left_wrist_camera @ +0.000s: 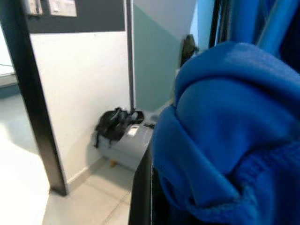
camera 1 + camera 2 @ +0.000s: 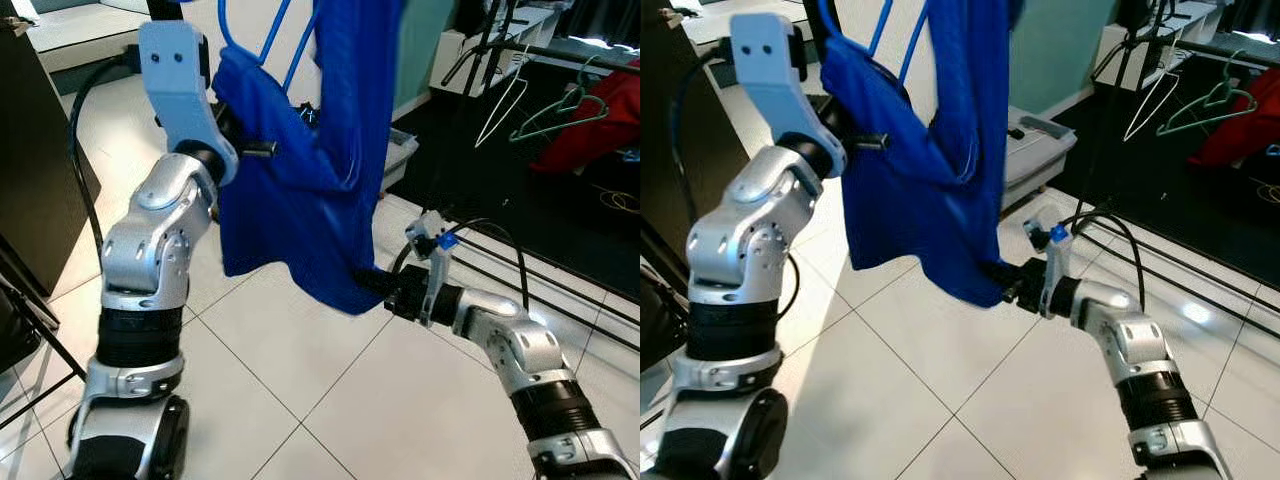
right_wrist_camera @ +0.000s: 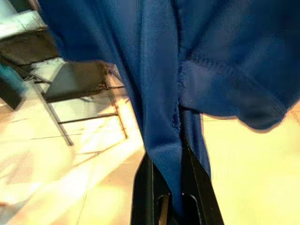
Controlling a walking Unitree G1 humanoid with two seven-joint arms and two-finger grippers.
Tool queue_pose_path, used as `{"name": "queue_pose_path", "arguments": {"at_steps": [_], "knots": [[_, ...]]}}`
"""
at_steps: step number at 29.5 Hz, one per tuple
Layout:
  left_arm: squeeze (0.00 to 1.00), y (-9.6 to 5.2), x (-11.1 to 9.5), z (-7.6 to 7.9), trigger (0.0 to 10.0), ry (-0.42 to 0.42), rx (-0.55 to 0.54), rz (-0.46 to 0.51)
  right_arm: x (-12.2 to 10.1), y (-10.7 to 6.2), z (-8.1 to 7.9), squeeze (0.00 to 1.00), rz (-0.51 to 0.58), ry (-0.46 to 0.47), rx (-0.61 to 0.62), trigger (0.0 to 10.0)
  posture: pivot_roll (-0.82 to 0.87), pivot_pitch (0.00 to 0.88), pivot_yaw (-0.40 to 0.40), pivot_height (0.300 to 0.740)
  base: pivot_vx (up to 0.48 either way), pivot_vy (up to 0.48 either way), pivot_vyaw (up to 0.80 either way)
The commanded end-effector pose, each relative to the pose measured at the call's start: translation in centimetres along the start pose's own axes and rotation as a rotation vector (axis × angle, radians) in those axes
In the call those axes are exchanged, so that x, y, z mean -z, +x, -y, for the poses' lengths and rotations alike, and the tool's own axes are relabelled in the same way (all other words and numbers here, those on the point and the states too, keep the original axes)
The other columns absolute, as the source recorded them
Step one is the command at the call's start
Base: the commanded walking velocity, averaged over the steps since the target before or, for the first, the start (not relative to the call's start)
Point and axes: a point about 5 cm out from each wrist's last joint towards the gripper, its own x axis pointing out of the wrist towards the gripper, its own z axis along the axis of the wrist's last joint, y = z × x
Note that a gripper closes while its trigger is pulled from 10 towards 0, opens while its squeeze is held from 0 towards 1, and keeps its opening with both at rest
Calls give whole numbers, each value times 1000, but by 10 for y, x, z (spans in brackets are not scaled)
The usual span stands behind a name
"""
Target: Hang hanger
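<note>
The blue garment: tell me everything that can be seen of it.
The blue garment is a soft knit-looking fabric with stitched seams, draped on a blue hanger and hanging in folds above the tiled floor. The left hand holds it up near its top; the right hand is shut on its lower hem, fabric bunched between the fingers.

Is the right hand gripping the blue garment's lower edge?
Yes, the right hand pinches the blue garment between its fingers.

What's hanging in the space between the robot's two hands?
A blue garment on a blue hanger spans the gap. The left gripper holds it high; the right gripper pinches its lower edge, as both eye views show.
</note>
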Motion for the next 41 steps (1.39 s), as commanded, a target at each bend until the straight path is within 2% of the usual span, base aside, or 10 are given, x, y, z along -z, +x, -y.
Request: {"name": "queue_pose_path", "arguments": {"at_steps": [1,4,5,6,19,23,24,29,34,41], "knots": [[0,-2,-21,-17,10000,105,-32,94,26,-7,13,0,-108,50,128,10000,5,73,14,740,0,0,0],[0,-2,-21,-19,10000,143,-21,90,25,-6,14,0,-97,54,135,10000,6,73,15,740,0,0,0],[0,-3,-22,-21,10000,185,-7,84,22,-6,13,114,-73,64,118,10000,6,74,15,740,0,0,0],[0,-4,-22,-24,10000,233,9,74,21,-6,9,1000,-65,73,79,10000,5,75,15,740,0,0,0],[0,-6,-21,-36,10000,355,23,42,39,-26,-8,1000,-196,-6,-161,10000,-6,81,12,740,0,0,0],[0,-10,-3,-45,10000,486,48,-44,49,-30,24,1000,-193,-24,125,10000,-5,83,15,740,0,0,0],[0,-14,11,-49,10000,517,59,-109,51,-29,30,31,-173,-7,211,10000,-5,84,16,740,0,0,0],[0,-25,39,-59,10000,519,58,-224,55,-28,34,0,-142,44,284,10000,-5,84,16,740,0,0,0],[0,-44,76,-65,10000,448,44,-356,55,-24,35,0,-117,97,332,10000,-1,84,14,740,0,0,-310],[0,-57,101,-66,10000,429,24,-388,58,-25,43,0,-106,107,416,10000,0,84,12,740,0,0,-788]]}}
